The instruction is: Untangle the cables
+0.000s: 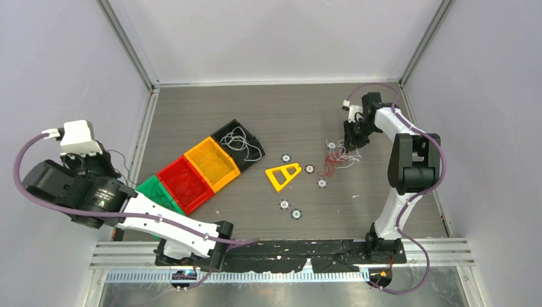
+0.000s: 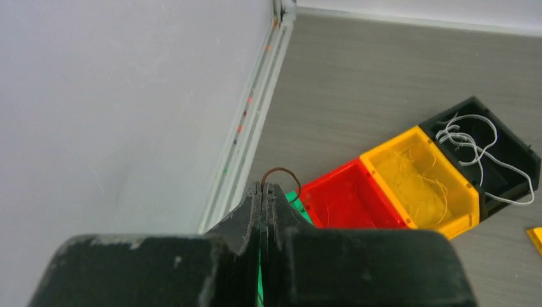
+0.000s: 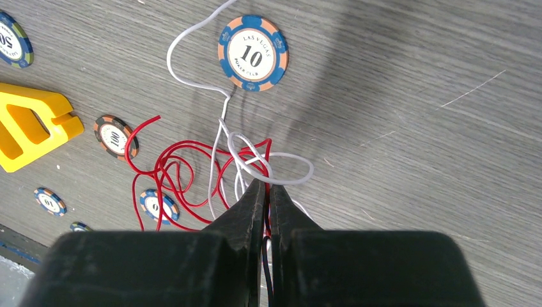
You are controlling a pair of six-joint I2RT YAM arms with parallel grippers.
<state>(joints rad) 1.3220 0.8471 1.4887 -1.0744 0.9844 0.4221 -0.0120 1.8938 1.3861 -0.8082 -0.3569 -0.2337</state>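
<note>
Grey table (image 1: 287, 109) — tangled red-white cables (image 1: 339, 158)

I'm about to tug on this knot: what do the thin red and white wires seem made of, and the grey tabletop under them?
Thin red wires and thin white wires: probably plastic-insulated, smooth, slightly glossy; they hold springy open loops rather than lying limp. Grey wood-grain tabletop: looks like matt laminate, with printed grain lines and fine pale scratches; real wood cannot be ruled out.

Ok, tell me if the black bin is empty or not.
Not empty. A white cable lies in loose curls inside the black bin, clear in the left wrist view.
</note>
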